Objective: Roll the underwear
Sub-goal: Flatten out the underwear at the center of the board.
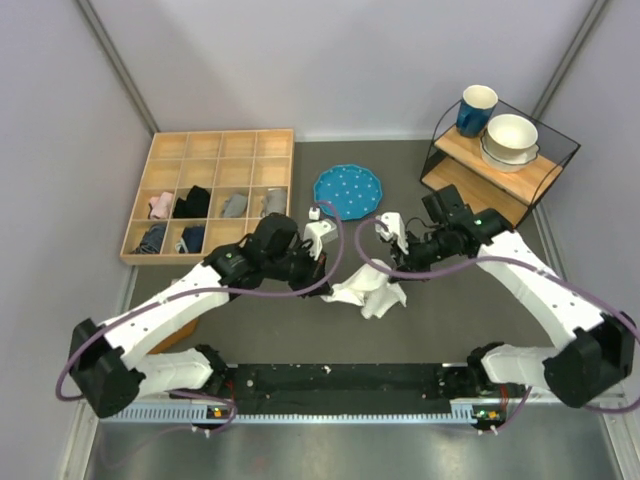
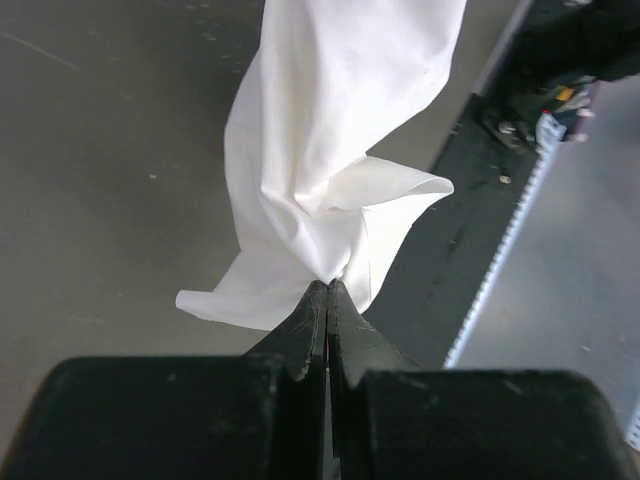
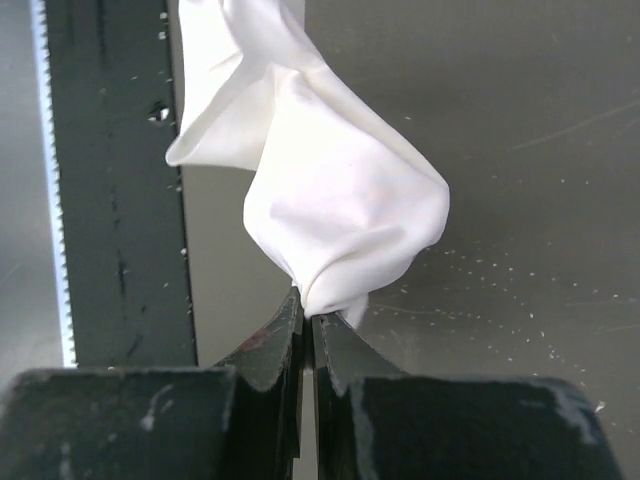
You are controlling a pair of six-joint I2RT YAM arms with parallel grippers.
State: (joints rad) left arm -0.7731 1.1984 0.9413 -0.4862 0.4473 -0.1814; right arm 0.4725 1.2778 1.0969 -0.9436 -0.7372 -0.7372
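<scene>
The dark counter (image 1: 450, 320) has bare room between the arms and forward to the black rail (image 1: 340, 378) at its near edge. The wooden divided tray (image 1: 222, 133) sits back left and the blue plate (image 1: 347, 190) behind centre, both apart from the work. The underwear (image 1: 370, 292) hangs bunched at mid-counter, its lower folds apparently clear of the surface. The left tool (image 2: 328, 290) and the right tool (image 3: 305, 300) are each pinched tight on a separate edge of the cloth, probably to lift it and spread it flat before rolling.
</scene>
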